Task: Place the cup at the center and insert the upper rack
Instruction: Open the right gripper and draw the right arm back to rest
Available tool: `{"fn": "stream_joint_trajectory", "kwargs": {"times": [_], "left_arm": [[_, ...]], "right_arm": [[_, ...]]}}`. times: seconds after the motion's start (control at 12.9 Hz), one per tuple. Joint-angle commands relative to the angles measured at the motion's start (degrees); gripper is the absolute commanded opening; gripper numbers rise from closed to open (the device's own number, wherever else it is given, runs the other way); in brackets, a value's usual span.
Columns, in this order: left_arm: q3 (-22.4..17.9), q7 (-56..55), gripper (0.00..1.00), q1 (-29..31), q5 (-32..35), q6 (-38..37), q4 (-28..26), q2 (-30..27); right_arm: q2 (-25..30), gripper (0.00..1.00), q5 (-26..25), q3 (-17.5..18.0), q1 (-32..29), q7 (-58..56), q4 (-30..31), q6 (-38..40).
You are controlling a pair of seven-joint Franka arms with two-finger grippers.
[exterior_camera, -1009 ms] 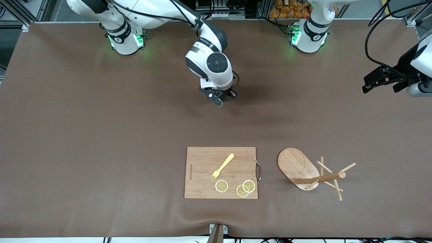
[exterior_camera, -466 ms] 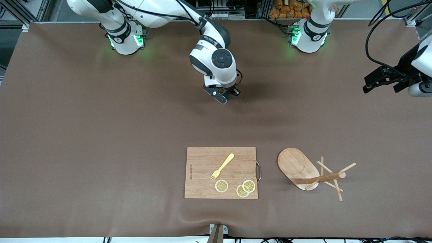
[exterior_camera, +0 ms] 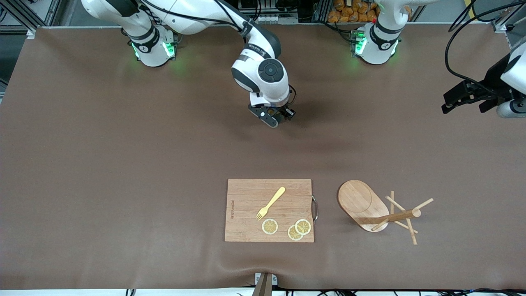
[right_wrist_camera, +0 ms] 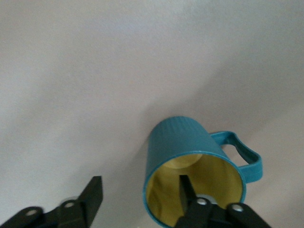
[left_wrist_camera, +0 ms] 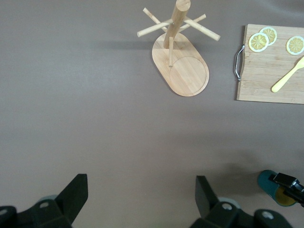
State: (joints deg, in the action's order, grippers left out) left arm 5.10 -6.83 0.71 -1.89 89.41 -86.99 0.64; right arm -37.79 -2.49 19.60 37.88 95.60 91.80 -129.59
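Cup [right_wrist_camera: 192, 166]: upright on the surface [exterior_camera: 123, 164], under the right gripper [right_wrist_camera: 137, 194]; fingers parted, one inside the rim, seemingly not gripping. Mug tree [exterior_camera: 372, 207]: upright beside the cutting board [exterior_camera: 246, 201]. Left gripper [left_wrist_camera: 142, 197]: waiting aloft, fingers spread wide, empty.

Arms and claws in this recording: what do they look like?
Both arms are glossy white with dark grey joint bands, black cables and green lights at their bases. The right claw and left claw are black, with blunt two-finger tips.
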Motion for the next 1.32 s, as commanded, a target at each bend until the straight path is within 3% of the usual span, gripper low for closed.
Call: {"fn": "stream_joint_trajectory", "kwargs": {"times": [0.0, 0.31, 0.54, 0.85, 1.01, 1.24], "left_arm": [[0.3, -0.2, 1.00, 0.3, -0.4, -0.6, 0.3, -0.4], [0.6, -0.2, 1.00, 0.3, -0.4, -0.6, 0.1, -0.5], [0.6, -0.3, 1.00, 0.2, -0.4, 0.4, 0.1, -0.1], [0.6, -0.6, 1.00, -0.4, -0.5, 2.0, 0.3, 1.1], [0.6, -0.6, 1.00, -0.4, -0.4, 2.6, 0.4, 1.6], [0.7, -0.7, 1.00, -0.9, -0.4, 2.8, 0.4, 1.6]], "right_arm": [[3.8, 1.00, -1.4, 0.1, -2.1, -2.7, -0.2, 3.6], [12.8, 1.00, 0.2, 0.3, -10.1, -18.7, 1.5, 12.9], [21.3, 1.00, 5.5, -0.4, -17.0, -35.3, 6.2, 14.1], [31.8, 1.00, 12.0, -15.3, -17.1, -58.5, 7.1, 25.5], [36.6, 1.00, 12.7, -21.9, -16.4, -67.0, 7.1, 31.5], [42.7, 1.00, 7.6, -25.2, -19.6, -76.8, 7.1, 36.7]]}}
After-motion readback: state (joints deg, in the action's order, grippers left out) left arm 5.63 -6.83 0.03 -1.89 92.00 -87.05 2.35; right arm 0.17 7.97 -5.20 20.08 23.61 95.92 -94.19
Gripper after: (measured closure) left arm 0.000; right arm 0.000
